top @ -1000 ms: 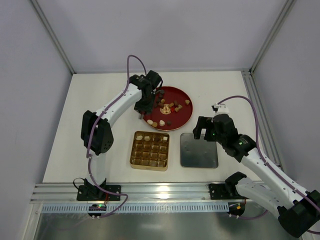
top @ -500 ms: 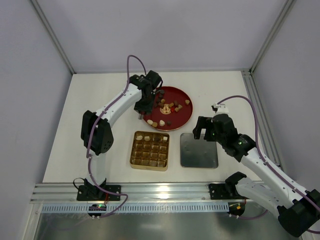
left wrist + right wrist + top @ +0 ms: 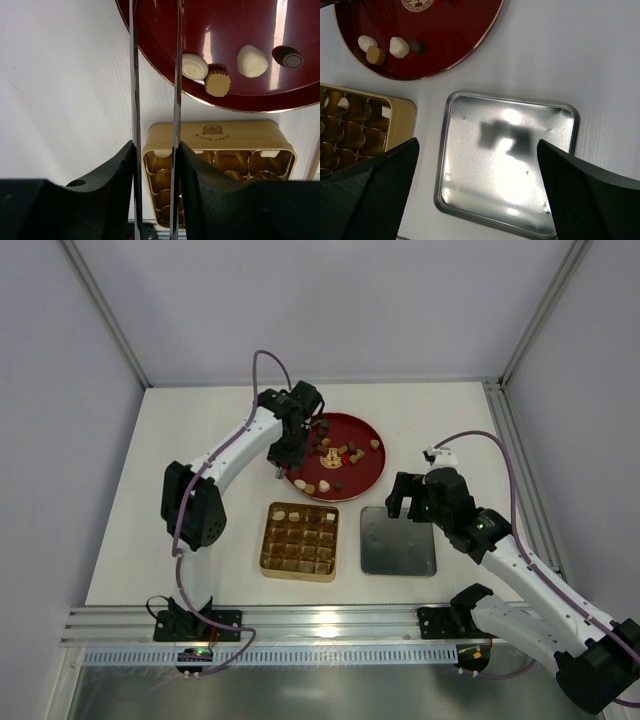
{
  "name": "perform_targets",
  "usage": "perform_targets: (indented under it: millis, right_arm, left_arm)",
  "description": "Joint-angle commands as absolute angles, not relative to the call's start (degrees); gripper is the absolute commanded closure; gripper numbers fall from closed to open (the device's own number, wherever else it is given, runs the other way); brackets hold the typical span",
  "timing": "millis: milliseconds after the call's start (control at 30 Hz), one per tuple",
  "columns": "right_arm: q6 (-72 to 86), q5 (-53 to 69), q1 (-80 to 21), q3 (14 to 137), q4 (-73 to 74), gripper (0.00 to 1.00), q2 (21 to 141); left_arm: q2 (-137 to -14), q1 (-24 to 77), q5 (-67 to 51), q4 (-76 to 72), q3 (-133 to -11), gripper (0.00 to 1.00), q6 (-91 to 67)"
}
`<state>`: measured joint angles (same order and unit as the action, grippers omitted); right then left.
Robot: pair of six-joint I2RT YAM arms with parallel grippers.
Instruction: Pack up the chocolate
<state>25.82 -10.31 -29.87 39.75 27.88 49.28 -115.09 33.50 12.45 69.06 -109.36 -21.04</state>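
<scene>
The chocolate (image 3: 338, 455) lies as several small brown, tan and white pieces on a round red plate (image 3: 368, 472). The left wrist view shows a white swirl (image 3: 194, 66), a tan ridged piece (image 3: 218, 82) and a white lump (image 3: 251, 61). A few pieces sit in the gold gridded box (image 3: 300, 541). My left gripper (image 3: 283, 450) hovers at the plate's left rim, shut on thin metal tongs (image 3: 132, 75). Their blades stand apart and their tips run out of the left wrist view. My right gripper (image 3: 408, 495) hangs open above the silver lid (image 3: 507, 160).
The gold box (image 3: 220, 132) lies just in front of the plate (image 3: 250, 30), and the silver lid (image 3: 398, 540) lies to the box's right. Metal frame posts and a rail border the white table's right side and near edge.
My left gripper with the tongs has barely moved at the plate's rim. The right arm has not moved.
</scene>
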Motion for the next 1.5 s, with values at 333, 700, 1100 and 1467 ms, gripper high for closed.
perform_targets:
  millis: [333,700,1100,1467]
  right_arm:
    - [25.8,-10.3,-29.7,41.0,25.9,0.0,49.5]
    - [25.7,-10.6,-29.7,41.0,25.9,0.0,49.4]
    - [25.8,-10.4,-29.7,40.9,25.5,0.0,49.7]
    - [25.8,-10.1,-29.7,41.1,24.8,0.0,50.7]
  left_arm:
    - [-113.7,32.9,12.0,69.6,-110.4,0.66,-21.0]
    - [-114.2,32.9,12.7,71.3,-115.1,0.74,-20.4]
    - [-111.6,33.0,12.3,72.9,-117.7,0.75,-20.7]
    - [-104.6,33.1,9.1,72.2,-113.1,0.75,-22.3]
